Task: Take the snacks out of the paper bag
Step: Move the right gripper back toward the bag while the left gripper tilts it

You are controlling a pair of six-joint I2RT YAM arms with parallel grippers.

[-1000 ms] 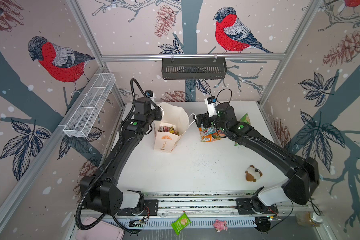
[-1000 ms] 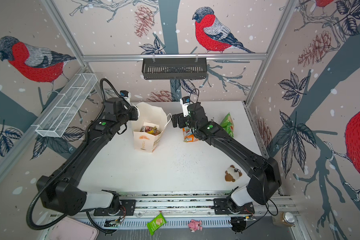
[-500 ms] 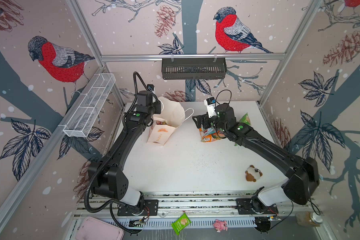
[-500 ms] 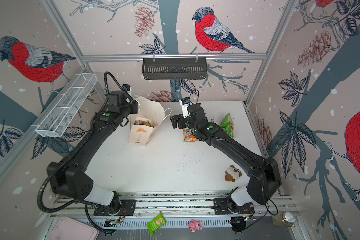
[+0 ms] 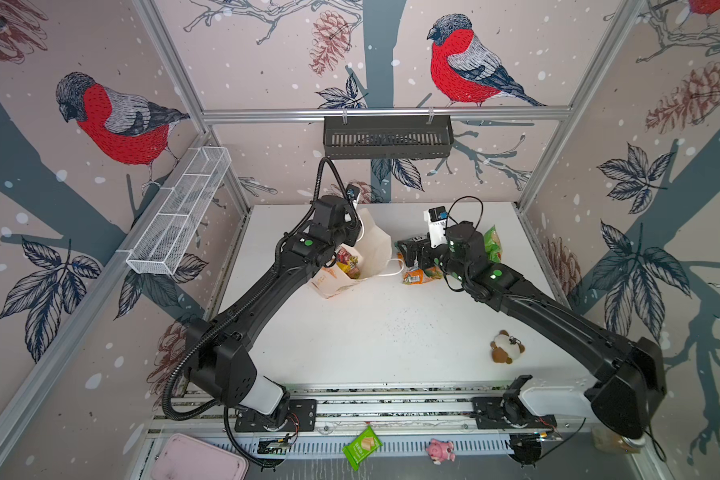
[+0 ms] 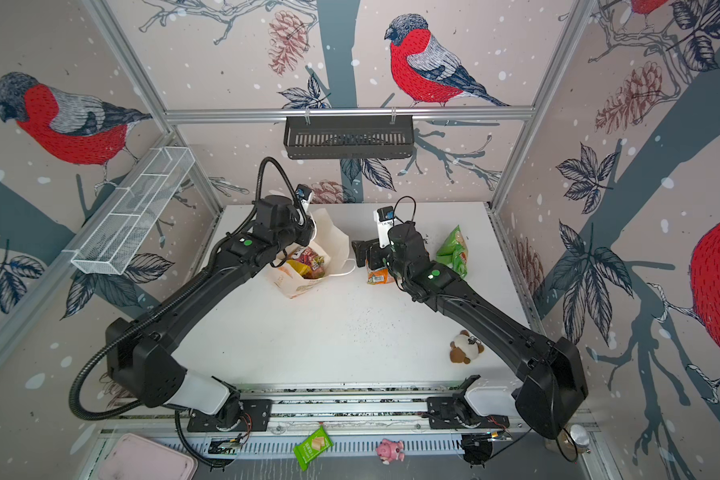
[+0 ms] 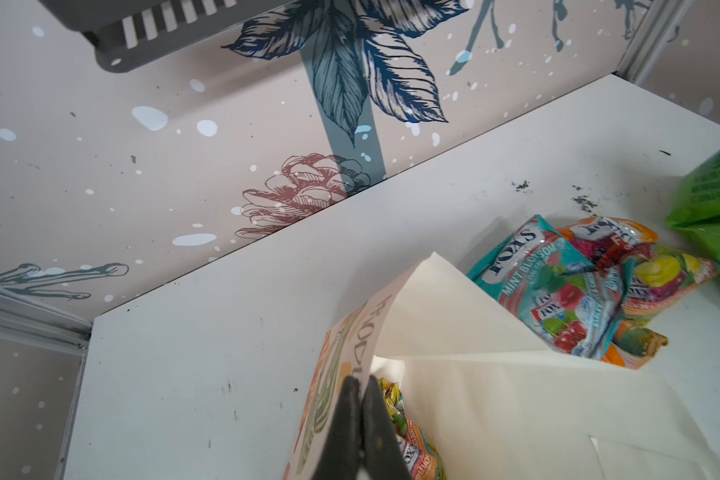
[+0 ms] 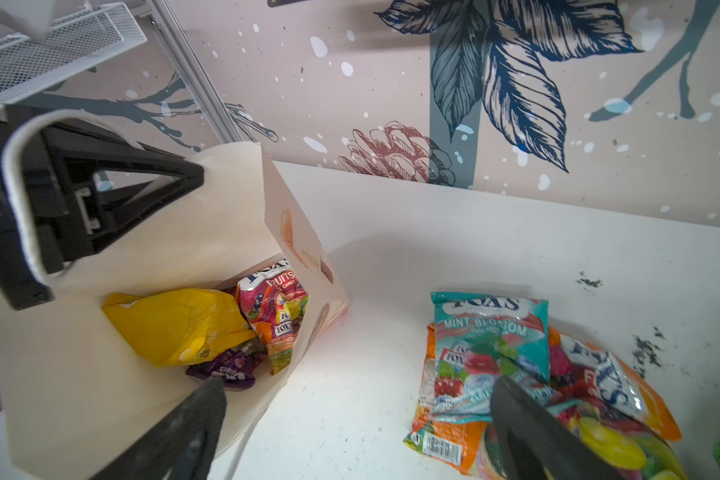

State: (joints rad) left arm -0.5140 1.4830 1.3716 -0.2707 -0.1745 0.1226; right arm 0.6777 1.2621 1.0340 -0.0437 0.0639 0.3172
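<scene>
**Bag looks about half emptied**

In both top views the paper bag leans open, snacks showing inside. The left arm stretches to its far rim. The right arm bends low, the right claw beside the bag's mouth, over an orange packet on the tabletop, a green packet behind it.

From the left wrist, the left claw is pinched together on the bag's rim, holding it up; a teal mint packet lies beyond it.

From the right wrist, the right claw stands wide apart, empty. Ahead of it in the bag wait a yellow packet, a fruit-candy packet and a purple packet.
</scene>
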